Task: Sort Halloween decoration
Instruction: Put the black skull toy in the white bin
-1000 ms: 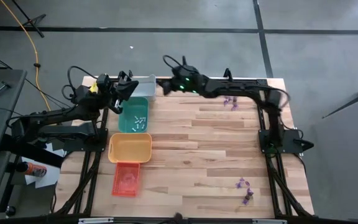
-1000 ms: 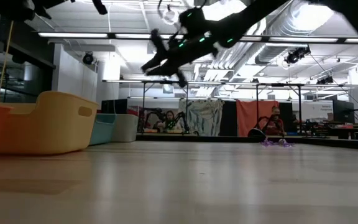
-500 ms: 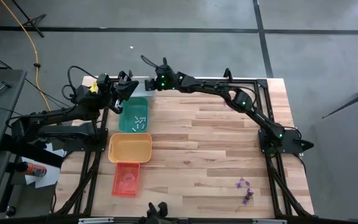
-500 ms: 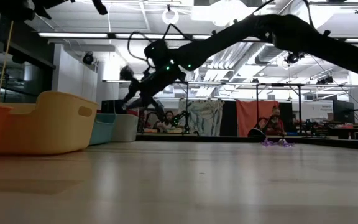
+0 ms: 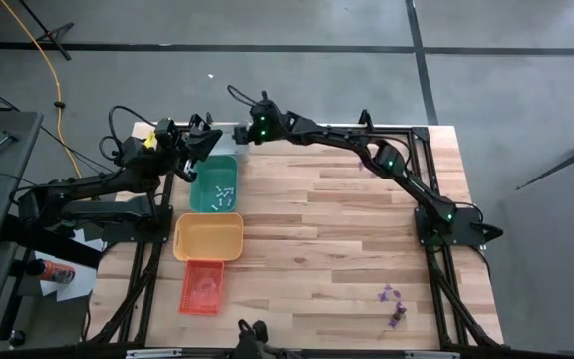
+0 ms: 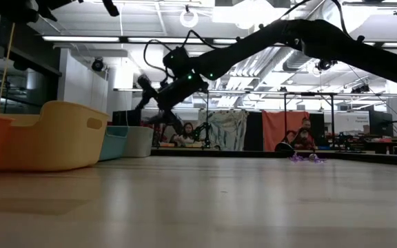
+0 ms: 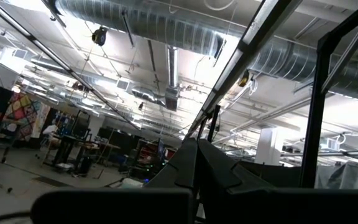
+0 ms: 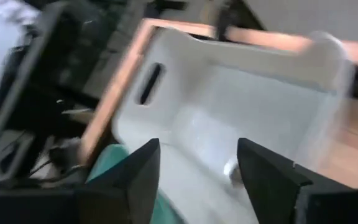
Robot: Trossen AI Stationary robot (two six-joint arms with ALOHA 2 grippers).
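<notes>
Wooden table [image 5: 347, 239]; right tool [image 8: 194, 163] open over grey tray [image 8: 272, 106]

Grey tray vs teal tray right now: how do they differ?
Colour: the grey tray is pale, the teal tray blue-green. Position: the grey tray sits at the table's far edge, the teal tray next in the row. Contents: the teal tray holds several whitish trinkets; the grey tray shows one small whitish piece. The open right gripper hangs over the grey tray, not the teal one. Both are rectangular.
</notes>
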